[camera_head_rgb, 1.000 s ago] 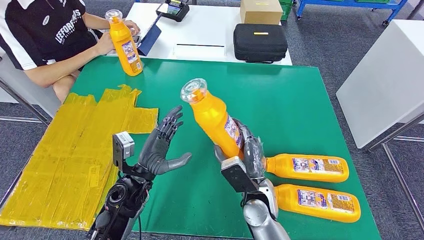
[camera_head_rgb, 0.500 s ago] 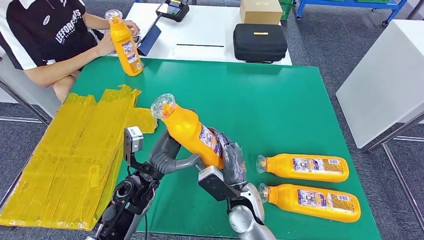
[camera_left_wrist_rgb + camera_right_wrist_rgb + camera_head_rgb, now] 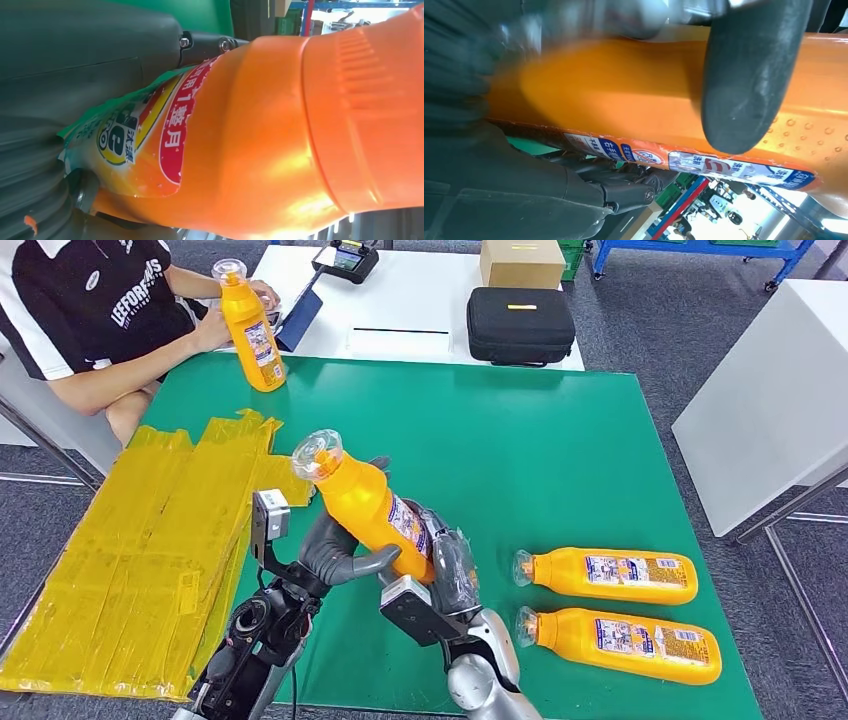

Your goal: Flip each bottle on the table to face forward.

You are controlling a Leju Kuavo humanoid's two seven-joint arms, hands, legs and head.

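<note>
One orange bottle with a clear cap is up in the air, tilted, its cap pointing up and to the far left. Two more orange bottles lie flat on the green worktop at the near right, one just behind the other, caps pointing left. A fourth bottle stands up at the far left.

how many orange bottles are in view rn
4. One bottle is held up tilted between the left hand and right hand; two lie side by side at the table's right near corner; one stands at the far left edge.
</note>
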